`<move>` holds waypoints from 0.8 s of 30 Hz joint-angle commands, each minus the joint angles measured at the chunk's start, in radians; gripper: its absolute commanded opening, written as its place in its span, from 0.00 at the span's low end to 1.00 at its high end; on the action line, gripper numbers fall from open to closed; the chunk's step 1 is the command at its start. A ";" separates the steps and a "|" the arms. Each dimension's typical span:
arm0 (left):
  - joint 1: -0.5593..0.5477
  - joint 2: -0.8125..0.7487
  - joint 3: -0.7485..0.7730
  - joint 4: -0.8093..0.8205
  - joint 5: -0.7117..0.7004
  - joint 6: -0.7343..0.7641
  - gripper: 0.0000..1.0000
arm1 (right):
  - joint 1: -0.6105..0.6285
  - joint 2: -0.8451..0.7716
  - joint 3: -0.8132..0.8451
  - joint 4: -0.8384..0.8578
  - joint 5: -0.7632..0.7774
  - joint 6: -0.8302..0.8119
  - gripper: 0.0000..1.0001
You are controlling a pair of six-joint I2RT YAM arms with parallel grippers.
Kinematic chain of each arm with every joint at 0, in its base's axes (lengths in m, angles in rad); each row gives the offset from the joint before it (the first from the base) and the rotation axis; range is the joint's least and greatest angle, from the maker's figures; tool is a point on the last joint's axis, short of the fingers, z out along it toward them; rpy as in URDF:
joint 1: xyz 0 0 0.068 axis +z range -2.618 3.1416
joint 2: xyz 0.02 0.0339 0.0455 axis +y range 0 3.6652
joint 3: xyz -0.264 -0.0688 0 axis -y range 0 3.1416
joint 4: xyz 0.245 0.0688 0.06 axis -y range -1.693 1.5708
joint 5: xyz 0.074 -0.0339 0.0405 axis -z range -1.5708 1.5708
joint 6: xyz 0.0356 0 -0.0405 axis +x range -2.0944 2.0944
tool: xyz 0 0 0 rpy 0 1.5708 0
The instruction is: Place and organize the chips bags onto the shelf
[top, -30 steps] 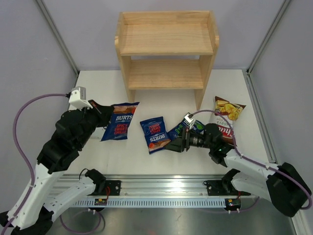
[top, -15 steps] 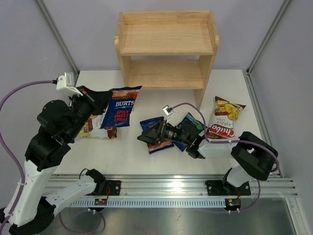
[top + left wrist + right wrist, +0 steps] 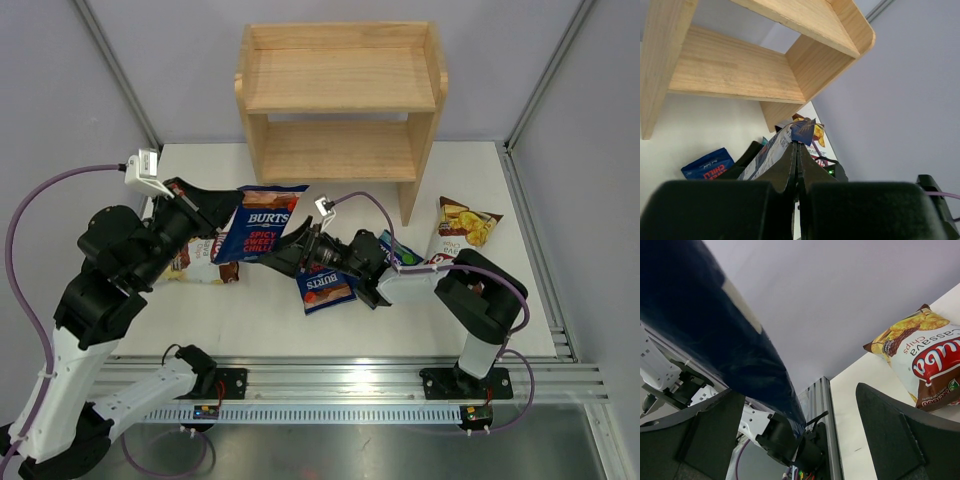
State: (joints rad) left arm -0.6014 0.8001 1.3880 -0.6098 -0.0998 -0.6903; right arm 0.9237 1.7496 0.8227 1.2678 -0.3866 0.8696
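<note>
You are working in a robotics lab cell: grey panel walls [image 3: 180,60] and aluminium struts [image 3: 118,75] box in a white counter [image 3: 480,180], and two robot arms [image 3: 100,300] sit bolted to a slotted metal rail [image 3: 340,385].

Shelf [image 3: 340,100] stands at rear centre of the tabletop [image 3: 250,325]. Before its left side, the held bag [image 3: 262,222] sits in the left hand [image 3: 225,212]. The right hand [image 3: 287,255] lies just beside that bag's near right corner. Centre bag [image 3: 325,288] lies beneath the right arm, with a partly hidden bag [image 3: 400,253] to its right. Right bag [image 3: 458,240] lies to the right of the shelf's right panel. Left bag [image 3: 205,270] lies partly under the left arm.
</note>
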 commanded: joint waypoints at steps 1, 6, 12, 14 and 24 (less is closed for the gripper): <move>-0.005 -0.015 -0.007 0.105 0.078 -0.037 0.00 | 0.007 0.030 0.053 0.217 -0.038 0.002 1.00; -0.005 -0.030 -0.044 0.116 0.078 -0.072 0.00 | 0.009 0.021 0.043 0.292 -0.055 -0.006 0.95; -0.005 -0.071 -0.113 0.136 0.005 -0.126 0.00 | 0.010 -0.028 0.046 0.294 -0.051 -0.043 0.89; -0.005 -0.076 -0.121 0.136 -0.014 -0.138 0.00 | 0.010 -0.041 0.047 0.294 -0.060 -0.040 0.79; -0.005 -0.075 -0.118 0.067 -0.245 -0.107 0.00 | 0.014 -0.136 -0.025 0.289 -0.072 -0.023 0.21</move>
State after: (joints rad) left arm -0.6025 0.7208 1.2613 -0.5423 -0.2123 -0.8196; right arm 0.9249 1.6749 0.8135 1.2736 -0.4541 0.8547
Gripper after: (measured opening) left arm 0.002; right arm 0.261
